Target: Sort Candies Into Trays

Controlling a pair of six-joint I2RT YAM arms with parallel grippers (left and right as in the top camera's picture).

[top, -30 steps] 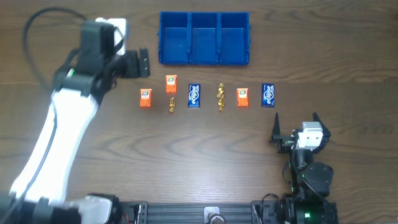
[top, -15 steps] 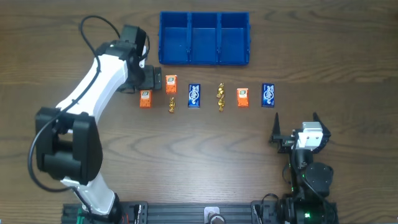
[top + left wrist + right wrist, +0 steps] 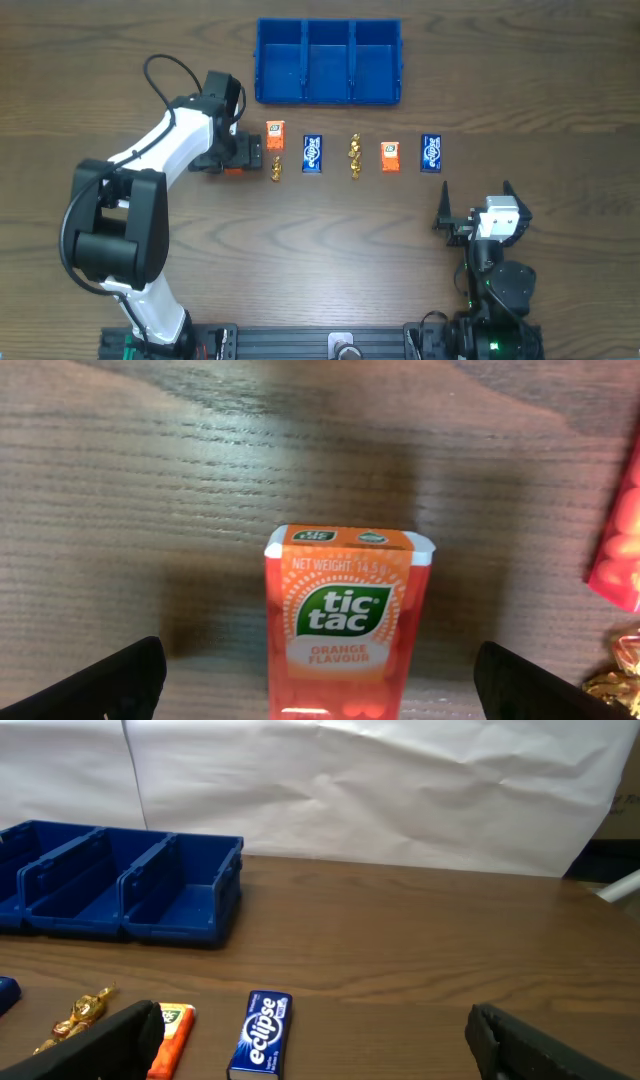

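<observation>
**Room.** The dark wood surface [image 3: 300, 270] has a broad open stretch across the lower half of the top view, between the candy row and the arm bases. There is more open wood at the far left and far right. A blue tray [image 3: 328, 99] with three compartments sits upper centre, and a strip of wood separates it from the row.

**Row, left to right in the top view.**
- leftmost orange box [image 3: 234, 170]
- second orange box [image 3: 275, 135], set a little higher
- gold candy [image 3: 276, 170], just below the second orange box
- blue pack [image 3: 313, 153]
- second gold candy [image 3: 354, 155]
- third orange box [image 3: 390, 156]
- second blue pack [image 3: 431, 153]

The gaps between neighbours are narrow.

**Left jaws.** They are low at the left end of the row and spread wide. In the left wrist view the leftmost orange box [image 3: 345, 625] lies flat between the two fingers [image 3: 90, 685], with wood showing on both sides of it. No contact shows and nothing is gripped. The second orange box [image 3: 620, 530] and the gold candy [image 3: 622, 678] lie close beside it.

**Right jaws.** They are at the lower right of the top view, near that arm's base, spread wide and holding nothing, well apart from the row. The right wrist view looks over the second blue pack [image 3: 262, 1032] toward the tray [image 3: 150, 890].

**Hidden or cut off.**
- In the top view the left arm [image 3: 165, 145] covers nearly all of the leftmost orange box; only an orange sliver shows.
- In the left wrist view the near end of that box runs out of frame, and the second orange box and gold candy are clipped at the edge.
- In the right wrist view the third orange box [image 3: 172, 1038] is partly behind a finger [image 3: 110, 1040].
</observation>
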